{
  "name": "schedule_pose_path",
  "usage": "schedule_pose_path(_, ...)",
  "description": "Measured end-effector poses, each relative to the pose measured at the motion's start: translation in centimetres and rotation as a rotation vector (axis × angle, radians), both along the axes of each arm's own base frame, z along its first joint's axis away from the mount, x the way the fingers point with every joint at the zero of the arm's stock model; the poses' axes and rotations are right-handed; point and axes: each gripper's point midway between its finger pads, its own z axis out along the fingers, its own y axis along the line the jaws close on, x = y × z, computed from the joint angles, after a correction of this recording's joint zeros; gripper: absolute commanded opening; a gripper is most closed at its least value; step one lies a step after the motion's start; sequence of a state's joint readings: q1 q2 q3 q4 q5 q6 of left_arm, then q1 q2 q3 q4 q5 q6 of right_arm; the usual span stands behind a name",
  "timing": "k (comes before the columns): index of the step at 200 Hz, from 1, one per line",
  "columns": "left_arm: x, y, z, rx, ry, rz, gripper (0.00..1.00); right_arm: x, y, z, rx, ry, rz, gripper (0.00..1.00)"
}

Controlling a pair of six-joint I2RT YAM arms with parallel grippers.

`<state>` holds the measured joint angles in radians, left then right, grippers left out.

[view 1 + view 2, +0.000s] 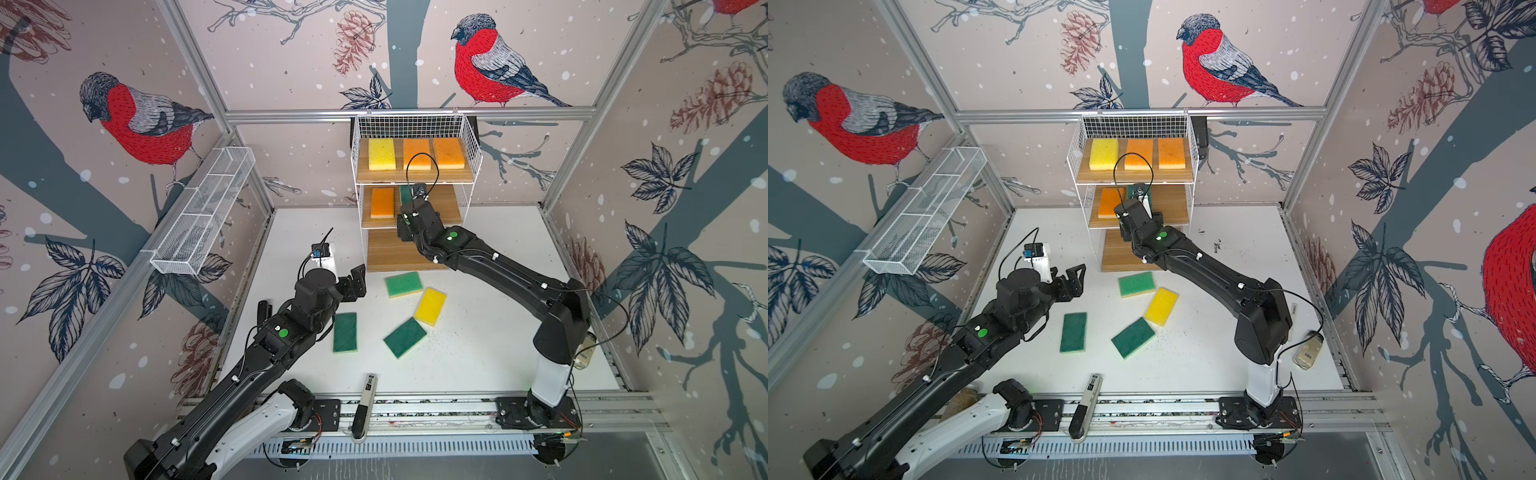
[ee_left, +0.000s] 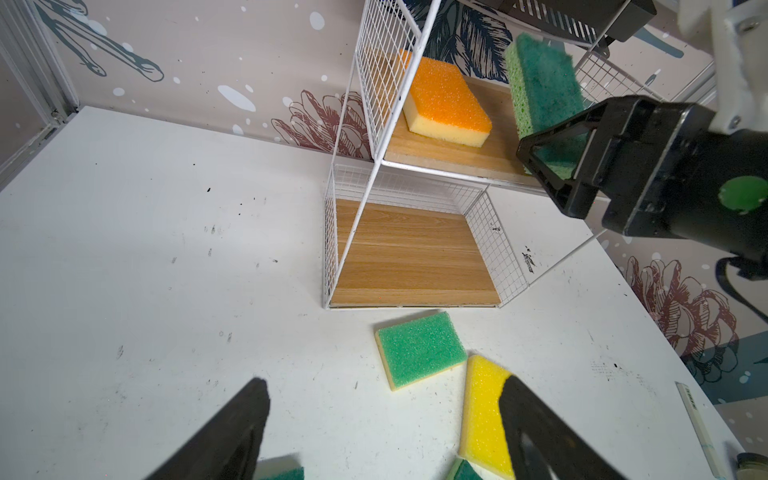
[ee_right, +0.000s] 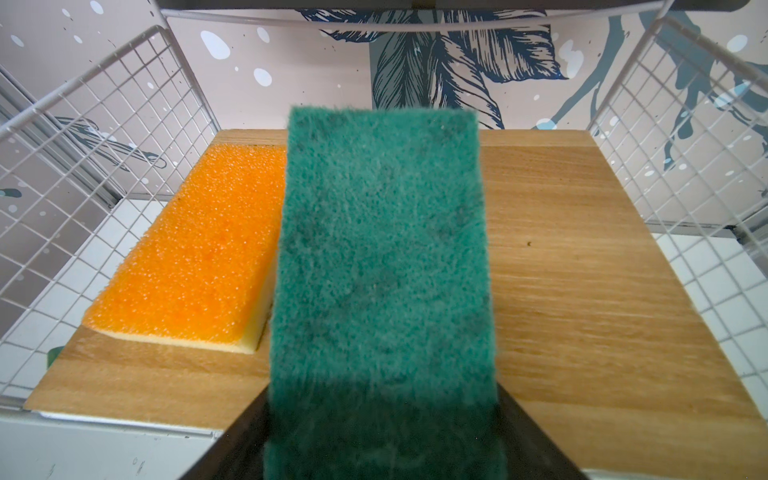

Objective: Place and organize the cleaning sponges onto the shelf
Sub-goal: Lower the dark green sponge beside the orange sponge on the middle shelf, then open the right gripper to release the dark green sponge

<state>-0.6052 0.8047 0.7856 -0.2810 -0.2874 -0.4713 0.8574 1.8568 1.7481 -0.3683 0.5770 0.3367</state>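
Right pincer with green sponge at middle board of shelf, left pincer spread wide above table

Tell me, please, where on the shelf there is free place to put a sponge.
The bottom board is wholly bare. On the middle board the strip between the dark green sponge in the right pincer and the wire side opposite the orange sponge is free. The top board is crowded: three sponges fill it.

Bullfinch-and-pinecone wallpaper lines three walls around a scuffed white tabletop
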Motion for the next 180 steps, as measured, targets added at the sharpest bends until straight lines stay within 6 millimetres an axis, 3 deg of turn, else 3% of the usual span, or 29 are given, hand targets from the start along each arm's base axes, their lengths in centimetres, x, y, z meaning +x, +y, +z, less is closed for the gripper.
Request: schedule_pose_path(180,-0.19,-0.33,0.14,-0.012,-0.009,-0.024,0.87,0.84,-0.21,-0.37,0.015,-0.008,-0.049,0.78)
